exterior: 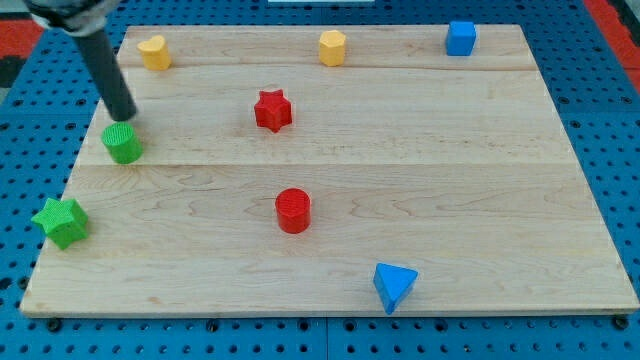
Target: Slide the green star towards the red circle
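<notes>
My tip (127, 117) rests far left against the green round block (123, 143), carrying nothing, so it should circle to the left of the near-left green star (61, 221) and push right toward the red circle (293, 210).

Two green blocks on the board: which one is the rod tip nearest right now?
The green cylinder: my tip sits just above it in the view. The green star lies apart, lower, by the board's left edge.

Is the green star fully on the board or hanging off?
On, barely. The green star sits at the wooden board's left edge, near the bottom corner; whether it overhangs, cannot tell. My tip is by the green circle.
</notes>
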### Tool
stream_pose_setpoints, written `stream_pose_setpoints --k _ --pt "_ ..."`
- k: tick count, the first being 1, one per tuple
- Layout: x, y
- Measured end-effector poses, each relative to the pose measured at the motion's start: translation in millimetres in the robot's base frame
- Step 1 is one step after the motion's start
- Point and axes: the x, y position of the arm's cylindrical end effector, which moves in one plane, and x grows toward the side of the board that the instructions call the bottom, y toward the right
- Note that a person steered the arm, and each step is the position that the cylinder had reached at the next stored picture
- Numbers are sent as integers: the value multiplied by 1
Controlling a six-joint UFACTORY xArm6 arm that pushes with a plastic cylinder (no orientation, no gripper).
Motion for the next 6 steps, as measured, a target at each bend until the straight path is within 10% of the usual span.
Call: stream_pose_setpoints --k 3,6 --pt "178 -29" --pt "181 110"
